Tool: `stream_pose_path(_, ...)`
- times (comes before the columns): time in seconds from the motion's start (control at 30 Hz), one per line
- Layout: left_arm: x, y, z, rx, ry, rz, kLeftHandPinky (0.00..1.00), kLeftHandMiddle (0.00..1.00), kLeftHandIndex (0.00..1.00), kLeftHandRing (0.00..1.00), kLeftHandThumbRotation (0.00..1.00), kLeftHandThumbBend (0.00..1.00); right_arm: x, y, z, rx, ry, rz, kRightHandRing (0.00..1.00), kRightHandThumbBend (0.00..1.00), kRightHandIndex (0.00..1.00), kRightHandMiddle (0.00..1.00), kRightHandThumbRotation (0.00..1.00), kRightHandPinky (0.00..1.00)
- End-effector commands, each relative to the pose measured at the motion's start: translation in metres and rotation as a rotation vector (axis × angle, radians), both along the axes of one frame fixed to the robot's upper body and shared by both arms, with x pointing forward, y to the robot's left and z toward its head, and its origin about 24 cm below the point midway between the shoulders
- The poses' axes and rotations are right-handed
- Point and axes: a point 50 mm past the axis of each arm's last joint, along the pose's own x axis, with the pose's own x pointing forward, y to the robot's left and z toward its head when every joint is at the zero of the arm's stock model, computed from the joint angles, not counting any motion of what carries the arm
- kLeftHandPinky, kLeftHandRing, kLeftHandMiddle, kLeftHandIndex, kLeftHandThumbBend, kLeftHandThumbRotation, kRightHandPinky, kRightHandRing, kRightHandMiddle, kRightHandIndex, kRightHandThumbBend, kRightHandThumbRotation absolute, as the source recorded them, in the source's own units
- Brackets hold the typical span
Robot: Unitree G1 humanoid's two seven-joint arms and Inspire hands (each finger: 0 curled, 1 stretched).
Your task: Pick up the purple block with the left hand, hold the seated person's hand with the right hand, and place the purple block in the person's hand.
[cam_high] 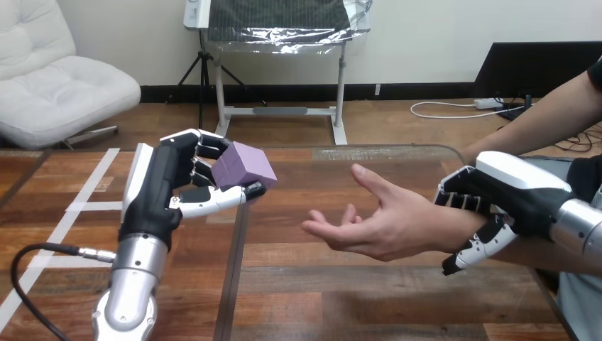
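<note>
Left hand (167, 188) grasps the purple block (243, 167): I see its fingers curled over the block's upper left side and its thumb pressed under the lower edge, so the block is held clear above the wooden table (319, 291). Right hand (507, 195) is clasped round the person's wrist (444, 231), with fingers draped over the top and thumb hooked beneath. I record the person's hand (376, 220) reaching in from the view's right, palm up and fingers loosely spread, over the table's middle. I note the block sits left of the person's fingertips, apart from them.
</note>
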Motion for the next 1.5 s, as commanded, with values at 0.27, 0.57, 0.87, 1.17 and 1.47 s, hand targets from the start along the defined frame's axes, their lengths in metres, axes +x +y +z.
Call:
stream_pose_path(0.27,0.029,-0.015,0.023,-0.025,-0.065,-0.049,0.3,0.44,0.45,0.37,0.0,0.61,-0.006,0.016,-0.009,0.059,0.045,0.036,0.45,0.87,0.54,0.5,0.05,0.41)
stream_pose_path(0.57,0.039,-0.022,0.02,-0.036,-0.039,-0.074,0.31,0.45,0.46,0.38,0.0,0.6,-0.006,0.02,-0.006,0.06,0.04,0.04,0.46,0.85,0.55,0.51,0.06,0.41)
stream_pose_path(0.87,0.048,-0.03,0.02,-0.003,-0.022,-0.1,0.32,0.45,0.46,0.38,0.0,0.6,-0.006,0.025,-0.003,0.075,0.03,0.052,0.45,0.86,0.55,0.5,0.06,0.41)
stream_pose_path(1.17,0.056,-0.039,0.02,0.019,-0.004,-0.132,0.34,0.46,0.46,0.4,0.0,0.61,-0.007,0.029,0.0,0.084,0.025,0.061,0.45,0.88,0.54,0.5,0.06,0.4)
stream_pose_path(1.47,0.061,-0.047,0.02,0.044,0.003,-0.168,0.35,0.47,0.47,0.42,0.0,0.61,-0.008,0.032,0.002,0.101,0.02,0.068,0.44,0.89,0.54,0.49,0.06,0.39)
